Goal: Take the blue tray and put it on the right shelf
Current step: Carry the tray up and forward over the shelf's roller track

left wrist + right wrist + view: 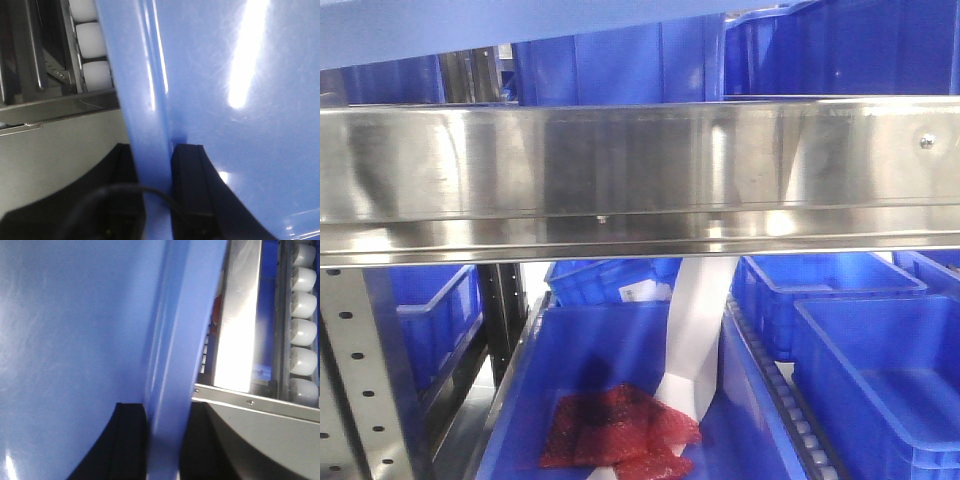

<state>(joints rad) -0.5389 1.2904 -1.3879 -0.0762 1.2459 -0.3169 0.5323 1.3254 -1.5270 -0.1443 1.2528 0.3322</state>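
Left end effector (155, 170), right end effector (162, 430) — both clamp blue tray (240, 130) (at rim).

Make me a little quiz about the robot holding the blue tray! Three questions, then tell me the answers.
1. True or false: the left gripper is shut on the rim of the blue tray.
2. The crumpled net in the deep bin below the steel shelf is: A green, B red, C yellow.
3. Fill in: the right gripper pinches the tray's ____.
Key: 1 true; 2 B; 3 rim.
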